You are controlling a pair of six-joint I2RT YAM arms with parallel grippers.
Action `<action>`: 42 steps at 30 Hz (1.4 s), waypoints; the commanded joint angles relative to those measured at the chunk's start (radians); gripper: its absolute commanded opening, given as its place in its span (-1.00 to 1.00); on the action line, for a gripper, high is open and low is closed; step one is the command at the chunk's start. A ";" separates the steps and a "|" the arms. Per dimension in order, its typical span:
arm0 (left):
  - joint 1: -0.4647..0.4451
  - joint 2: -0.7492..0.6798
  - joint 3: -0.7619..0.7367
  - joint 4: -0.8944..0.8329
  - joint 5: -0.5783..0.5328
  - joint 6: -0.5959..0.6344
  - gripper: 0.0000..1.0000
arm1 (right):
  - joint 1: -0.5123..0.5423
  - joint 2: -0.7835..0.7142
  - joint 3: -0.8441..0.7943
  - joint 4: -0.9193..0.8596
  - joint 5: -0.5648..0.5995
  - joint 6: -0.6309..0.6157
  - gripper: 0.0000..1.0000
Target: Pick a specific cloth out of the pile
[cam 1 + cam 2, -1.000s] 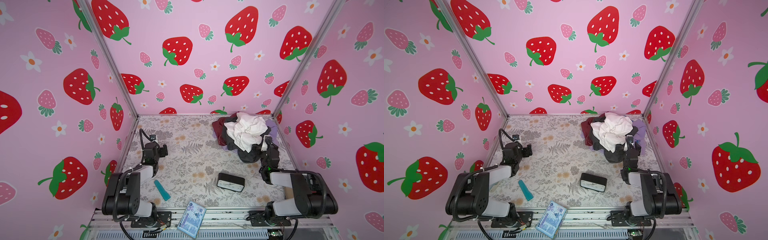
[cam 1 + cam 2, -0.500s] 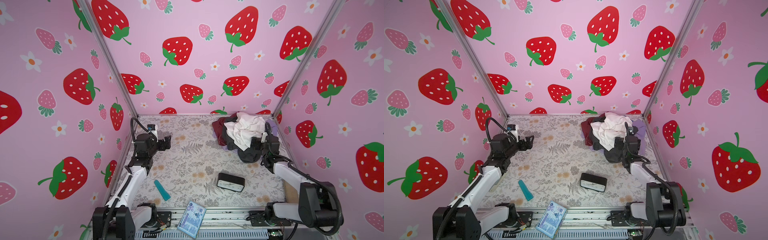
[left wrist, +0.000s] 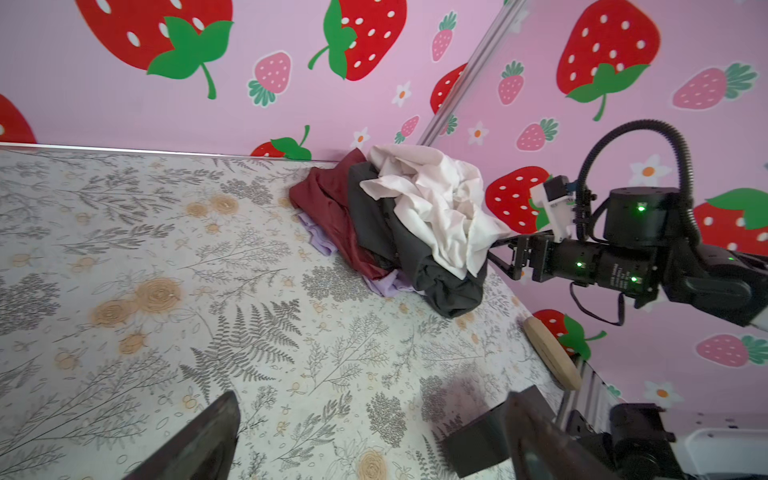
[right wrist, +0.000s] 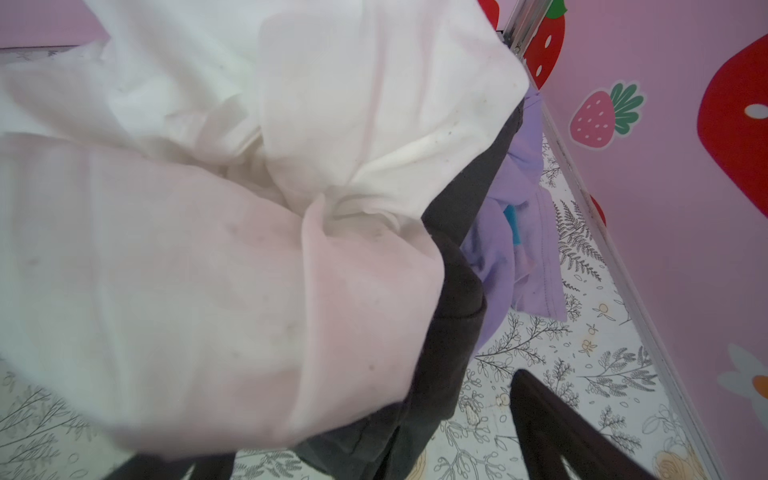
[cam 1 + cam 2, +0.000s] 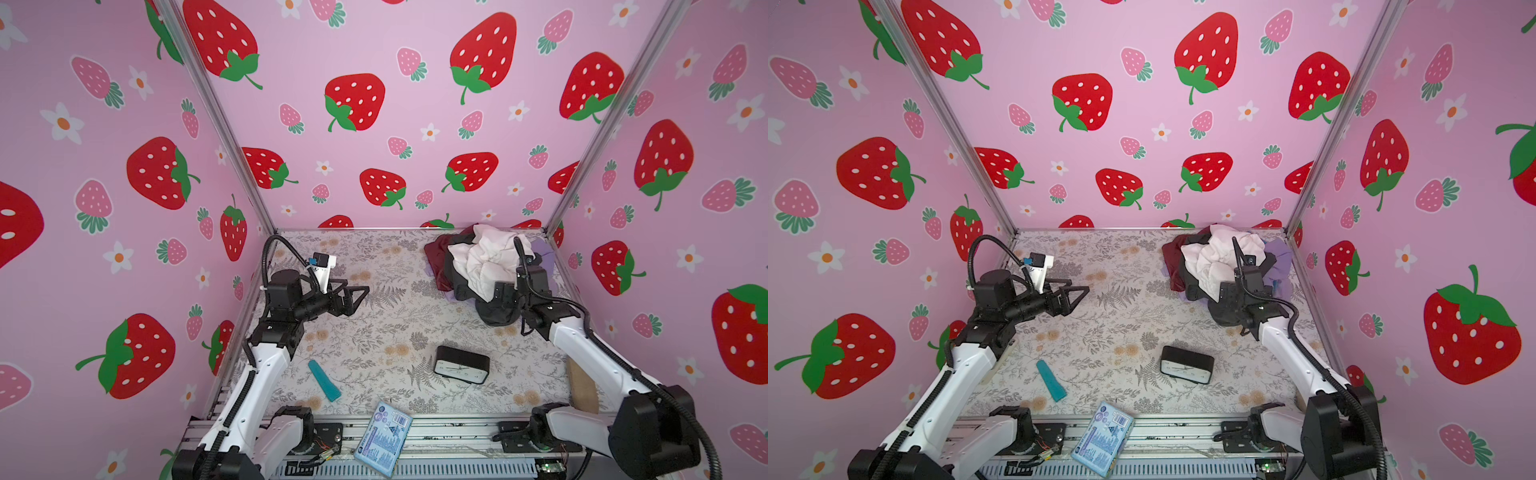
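On my far left, the left end effector (image 5: 359, 296) hangs above the floral bench (image 5: 386, 328), well apart from the clothes. Its wrist view shows both fingers (image 3: 199, 440) spread wide with nothing between them. Nearer me, a teal strip (image 5: 325, 380) lies flat on the bench, and a blue packet (image 5: 384, 442) rests across the front rail.

Right of centre the black clock (image 5: 461, 365) sits on its own, face towards me. Beyond it, in the far right corner, is the pile (image 5: 478, 266). It has a maroon piece (image 5: 434, 255) on its left edge, the white shirt (image 5: 484, 262) bunched on top, and the lavender garment (image 5: 544, 251) by the right wall.

The cloth (image 5: 494, 313) I'm after is the dark charcoal one. It runs beneath the white shirt and spills out at the near end of the pile onto the bench.

The right end effector (image 3: 498, 251) is pushed in at that near right side of the pile, touching fabric. Its jaws stand wide apart. From its wrist camera I see one finger (image 4: 557, 432) over bare bench beside the cloth. The opposite one is mostly buried under the shirt, and folds of shirt and charcoal fabric lie between them, nothing clamped.

A tan wooden piece (image 5: 582, 386) lies at the right edge.
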 commanded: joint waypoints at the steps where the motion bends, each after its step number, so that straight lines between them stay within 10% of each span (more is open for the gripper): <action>1: -0.015 -0.013 0.013 0.001 0.101 -0.010 0.99 | 0.015 -0.085 0.046 -0.117 0.016 0.048 0.99; 8: -0.025 -0.016 -0.015 0.079 0.192 -0.044 0.99 | 0.040 -0.229 0.065 -0.159 0.013 0.090 0.98; 15: -0.032 -0.033 -0.042 0.104 0.200 -0.050 0.98 | 0.160 -0.168 0.148 -0.187 0.025 0.092 0.56; 26: -0.034 -0.056 -0.071 0.112 0.191 -0.047 0.99 | 0.411 0.178 0.272 -0.107 0.130 0.081 0.13; 42: -0.034 -0.029 -0.095 0.116 0.146 -0.033 0.98 | 0.460 0.602 0.485 -0.105 0.279 -0.018 0.05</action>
